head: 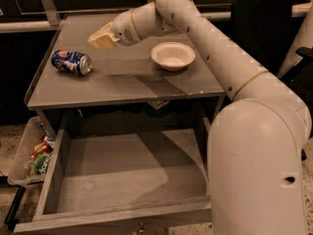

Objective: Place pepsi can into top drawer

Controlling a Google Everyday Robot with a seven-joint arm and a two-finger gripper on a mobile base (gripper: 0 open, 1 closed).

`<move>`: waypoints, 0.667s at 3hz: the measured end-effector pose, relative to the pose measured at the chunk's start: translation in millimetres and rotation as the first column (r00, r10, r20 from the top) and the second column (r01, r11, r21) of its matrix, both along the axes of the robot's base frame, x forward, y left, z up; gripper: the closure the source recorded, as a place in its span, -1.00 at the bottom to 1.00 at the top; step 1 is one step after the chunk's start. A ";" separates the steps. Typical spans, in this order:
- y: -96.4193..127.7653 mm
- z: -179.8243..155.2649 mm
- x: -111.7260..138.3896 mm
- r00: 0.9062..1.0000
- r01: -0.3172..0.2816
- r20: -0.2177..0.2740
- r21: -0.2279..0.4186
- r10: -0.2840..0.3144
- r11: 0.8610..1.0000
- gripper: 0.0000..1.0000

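The pepsi can lies on its side on the left part of the grey table top, silver top facing right. My gripper hangs above the table top, up and to the right of the can, apart from it and holding nothing. The top drawer stands pulled out wide below the table top, with nothing inside it. Its front panel runs along the bottom of the view.
A white bowl stands on the table top to the right of my gripper. A clear plastic bin of snack packets sits on the floor left of the drawer. My large white arm fills the right side. A dark chair stands behind right.
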State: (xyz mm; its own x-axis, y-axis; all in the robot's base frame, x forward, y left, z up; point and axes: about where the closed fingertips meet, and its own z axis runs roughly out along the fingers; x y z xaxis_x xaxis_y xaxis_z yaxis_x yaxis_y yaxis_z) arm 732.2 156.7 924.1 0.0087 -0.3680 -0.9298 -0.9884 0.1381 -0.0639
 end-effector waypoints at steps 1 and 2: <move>0.0 0.0 0.0 1.000 0.000 0.000 0.000 0.000 1.000 -0.30; 0.0 0.0 0.0 1.000 0.000 0.000 0.000 0.000 1.000 -0.76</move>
